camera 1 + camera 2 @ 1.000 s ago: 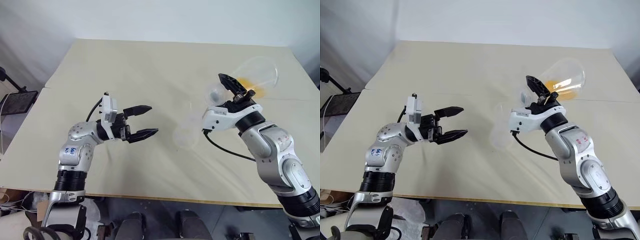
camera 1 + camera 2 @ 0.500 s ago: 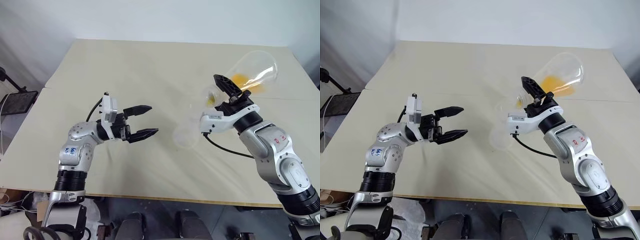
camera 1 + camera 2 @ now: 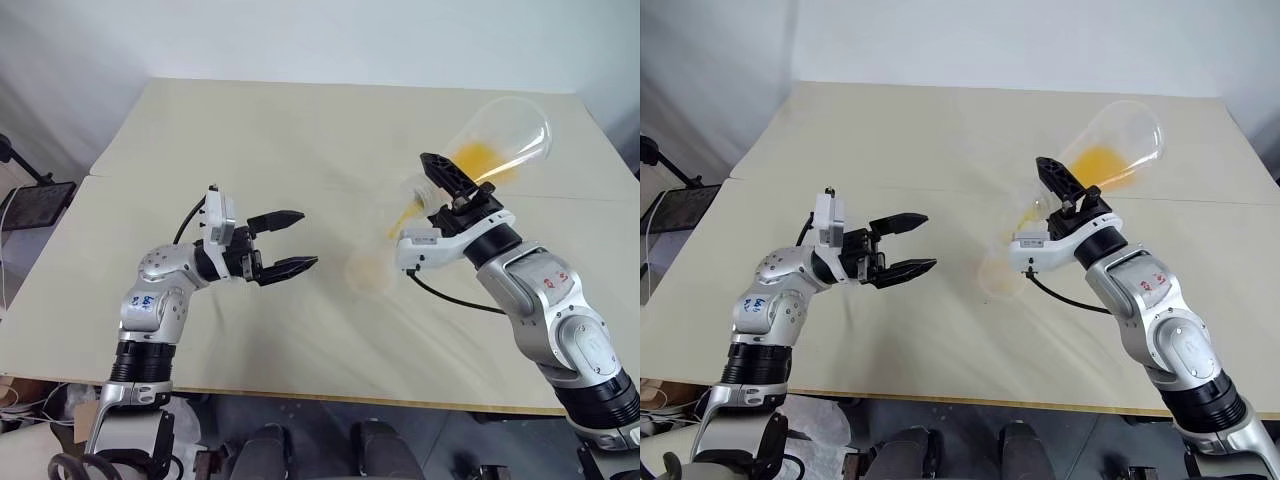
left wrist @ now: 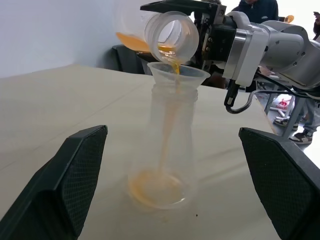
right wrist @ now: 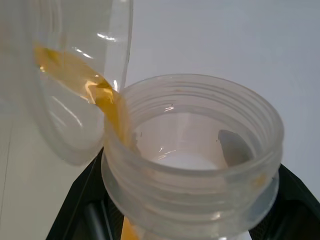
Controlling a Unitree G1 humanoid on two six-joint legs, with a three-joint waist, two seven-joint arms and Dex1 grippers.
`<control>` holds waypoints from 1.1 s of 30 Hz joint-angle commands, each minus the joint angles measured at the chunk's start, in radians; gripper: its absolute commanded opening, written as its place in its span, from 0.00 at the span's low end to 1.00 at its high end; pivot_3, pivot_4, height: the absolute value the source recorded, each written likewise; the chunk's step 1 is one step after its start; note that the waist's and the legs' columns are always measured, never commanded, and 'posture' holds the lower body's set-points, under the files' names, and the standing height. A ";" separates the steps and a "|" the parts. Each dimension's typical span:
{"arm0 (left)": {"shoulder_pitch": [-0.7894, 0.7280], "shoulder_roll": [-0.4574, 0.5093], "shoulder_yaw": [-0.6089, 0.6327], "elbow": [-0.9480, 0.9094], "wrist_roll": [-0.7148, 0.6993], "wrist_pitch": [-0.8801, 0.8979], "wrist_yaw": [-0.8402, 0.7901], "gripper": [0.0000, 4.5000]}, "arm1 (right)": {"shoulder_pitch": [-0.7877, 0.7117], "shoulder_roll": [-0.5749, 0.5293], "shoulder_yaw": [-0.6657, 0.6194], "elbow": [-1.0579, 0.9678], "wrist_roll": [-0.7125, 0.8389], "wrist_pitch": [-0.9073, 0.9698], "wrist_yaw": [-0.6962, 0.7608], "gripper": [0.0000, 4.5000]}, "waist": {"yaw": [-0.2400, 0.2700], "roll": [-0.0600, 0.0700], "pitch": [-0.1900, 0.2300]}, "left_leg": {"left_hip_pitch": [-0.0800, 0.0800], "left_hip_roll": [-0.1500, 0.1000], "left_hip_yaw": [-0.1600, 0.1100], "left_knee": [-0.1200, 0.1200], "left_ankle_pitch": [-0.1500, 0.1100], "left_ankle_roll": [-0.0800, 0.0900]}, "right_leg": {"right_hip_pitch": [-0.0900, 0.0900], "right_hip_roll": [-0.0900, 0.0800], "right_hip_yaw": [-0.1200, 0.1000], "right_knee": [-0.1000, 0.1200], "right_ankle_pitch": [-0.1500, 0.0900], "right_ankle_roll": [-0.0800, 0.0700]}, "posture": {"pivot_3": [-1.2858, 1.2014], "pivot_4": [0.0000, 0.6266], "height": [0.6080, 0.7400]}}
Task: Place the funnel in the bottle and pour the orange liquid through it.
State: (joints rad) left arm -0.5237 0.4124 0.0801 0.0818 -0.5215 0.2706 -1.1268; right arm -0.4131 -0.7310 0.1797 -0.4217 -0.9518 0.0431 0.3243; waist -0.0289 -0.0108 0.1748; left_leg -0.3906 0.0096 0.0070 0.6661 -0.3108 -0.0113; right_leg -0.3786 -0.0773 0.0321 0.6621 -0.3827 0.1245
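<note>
A robotics lab or test room is showing here: a plain beige surface (image 3: 300, 130) is standing against bare white walls (image 3: 300, 35), carrying a clear bottle with a funnel in its mouth, while the right gripper is holding a large clear flask (image 3: 500, 140) in the air. Behind the surface, in the left wrist view, a seated person (image 4: 257, 9) and loose cabling (image 4: 240, 100) are showing, and a black stand (image 3: 25, 190) is standing at the room's left edge.

Bottle (image 4: 162, 145) alone between hands; table (image 3: 300, 130) beyond open.
</note>
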 commanded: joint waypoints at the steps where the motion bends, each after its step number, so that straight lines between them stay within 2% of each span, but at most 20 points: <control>1: 0.004 -0.002 0.004 -0.040 -0.024 -0.012 -0.001 1.00 | -0.027 -0.003 -0.061 -0.018 -0.010 -0.001 -0.009 0.55 | 0.000 0.000 0.000 | 0.000 0.000 0.000 0.000 0.000 0.000 | 0.000 0.000 0.000 0.000 0.000 0.000 | 0.52 0.24 1.00; 33: 0.017 -0.005 0.010 -0.059 -0.037 -0.008 0.011 1.00 | -0.024 0.001 -0.066 0.006 -0.064 -0.073 -0.019 0.55 | 0.000 0.000 0.000 | 0.000 0.000 0.000 0.000 0.000 0.000 | 0.000 0.000 0.000 0.000 0.000 0.000 | 0.52 0.24 1.00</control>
State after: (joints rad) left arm -0.5089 0.4028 0.0798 0.0559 -0.5338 0.2706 -1.1157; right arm -0.4153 -0.7305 0.1460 -0.3912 -1.0021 -0.0231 0.3225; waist -0.0293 -0.0108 0.1748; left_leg -0.3903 0.0097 0.0074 0.6661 -0.3108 -0.0114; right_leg -0.3786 -0.0772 0.0324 0.6624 -0.3827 0.1245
